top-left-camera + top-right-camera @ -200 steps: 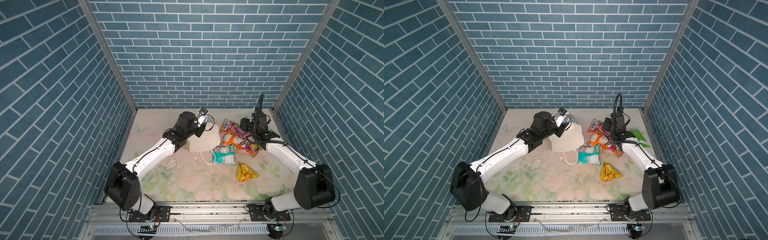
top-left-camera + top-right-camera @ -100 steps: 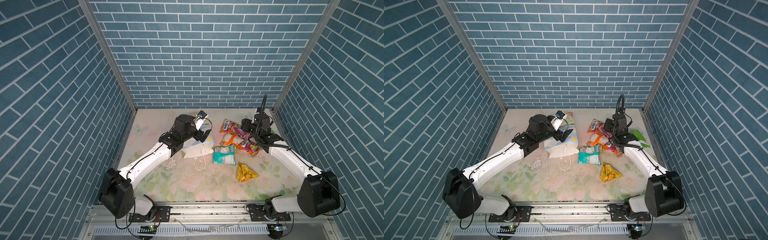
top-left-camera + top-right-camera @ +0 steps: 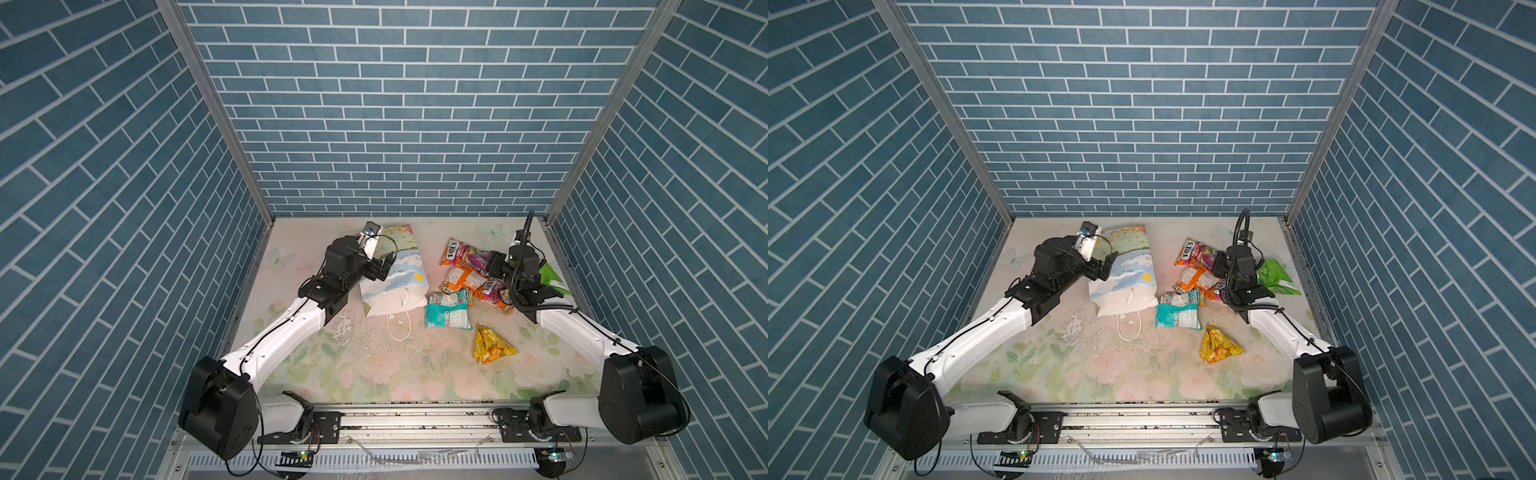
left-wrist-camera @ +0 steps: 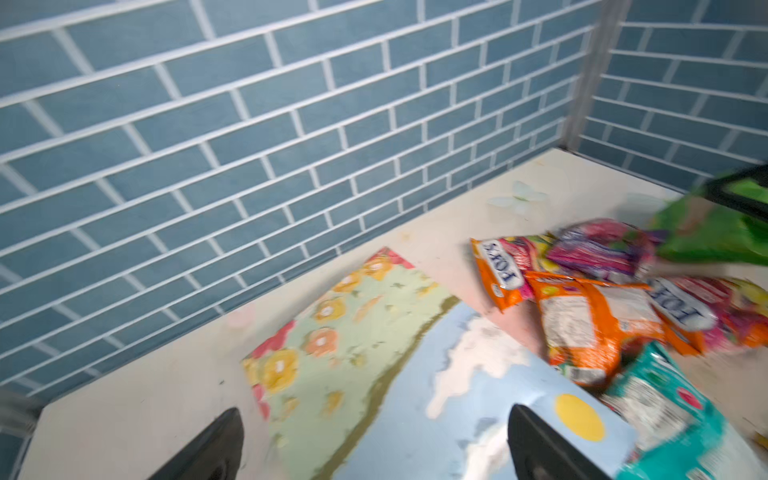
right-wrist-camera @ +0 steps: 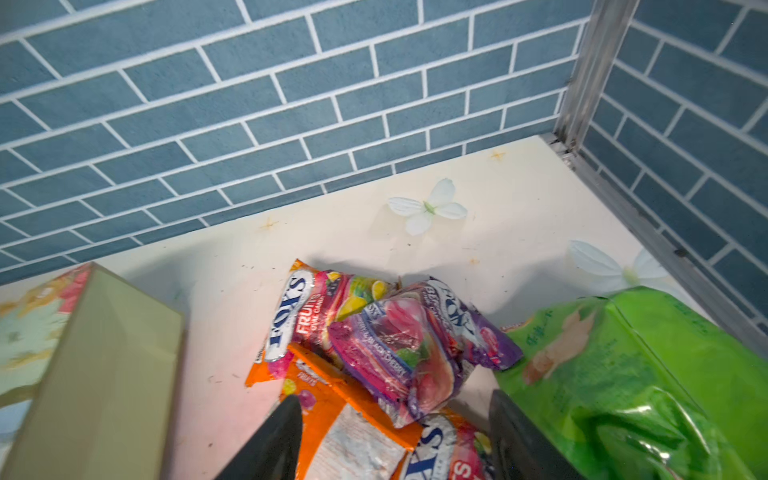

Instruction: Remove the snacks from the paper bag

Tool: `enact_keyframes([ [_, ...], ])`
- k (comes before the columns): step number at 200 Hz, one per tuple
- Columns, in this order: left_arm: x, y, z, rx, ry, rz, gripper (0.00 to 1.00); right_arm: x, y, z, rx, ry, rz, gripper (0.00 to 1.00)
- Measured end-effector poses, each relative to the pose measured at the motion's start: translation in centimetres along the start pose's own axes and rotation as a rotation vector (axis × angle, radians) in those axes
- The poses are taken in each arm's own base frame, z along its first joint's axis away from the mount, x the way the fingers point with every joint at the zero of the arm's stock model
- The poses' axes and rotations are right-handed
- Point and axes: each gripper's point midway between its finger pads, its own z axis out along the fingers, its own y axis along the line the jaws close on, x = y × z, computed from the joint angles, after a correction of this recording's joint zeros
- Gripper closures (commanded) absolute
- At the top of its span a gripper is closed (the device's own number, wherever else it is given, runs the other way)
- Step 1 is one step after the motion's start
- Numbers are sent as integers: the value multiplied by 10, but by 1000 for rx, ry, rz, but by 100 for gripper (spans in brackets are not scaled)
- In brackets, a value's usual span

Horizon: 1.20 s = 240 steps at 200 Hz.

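**Mia:** What is the left claw [image 4: 374, 415] doing?

**Ben:** Its fingers are wide apart and it holds nothing. It hangs well above the paper bag [image 4: 353, 332]. It does not touch the paper.

**Mia:** And the right claw [image 5: 395, 399]?

**Ben:** Its fingers are apart too, and it holds nothing. A purple packet [image 5: 415, 345] lies just past its tips. An orange packet [image 5: 332, 386] is under one finger. A green packet [image 5: 623, 374] is right beside the other finger. I cannot tell if the fingers touch them.

**Mia:** Where are the snacks [image 3: 463, 280]?

**Ben:** They are out on the table [image 3: 374, 374]. I count seven in both top views. Four of them, orange, pink and purple, sit in a heap by the right claw. The green one lies past that claw, at the right edge of the table. A teal-and-white packet [image 3: 448, 313] lies right beside the mouth of the bag. A yellow packet [image 3: 492, 351] lies alone, nearer the front.

**Mia:** And the bag?

**Ben:** It lies on its side near the middle, left of the heap. The painted sky and clouds face up. Its open end points to the front. A white cord handle [image 3: 398, 328] trails out on the table.

**Mia:** Is anything left inside?

**Ben:** I see only white in the mouth, but the bag still looks boxy, and I cannot see all the way in.

**Mia:** So is the job done?

**Ben:** I think it is done, or very nearly. Someone could peek into the bag to be sure.
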Motion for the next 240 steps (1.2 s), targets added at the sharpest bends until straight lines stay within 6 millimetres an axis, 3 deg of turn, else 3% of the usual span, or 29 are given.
enact_keyframes([
  [37, 41, 82, -12, -272, -3, -118, 0, 20, -27, -4, 88, -104, -80, 26],
  [86, 114, 142, -35, -525, 55, -187, 1, 19, -45, -5, 177, -223, -178, 26],
  [119, 130, 157, -46, -614, 56, -186, 0, 13, -52, -5, 216, -263, -194, 26],
  [152, 144, 160, -44, -642, 87, -177, 0, 9, -57, -10, 229, -274, -193, 26],
  [194, 187, 160, -46, -681, 148, -158, 0, 7, -63, -23, 233, -288, -185, 26],
  [209, 200, 159, -41, -678, 184, -150, 0, 10, -65, -22, 239, -276, -202, 25],
  [240, 207, 158, -33, -666, 186, -145, 0, 28, -80, -25, 263, -239, -220, 24],
])
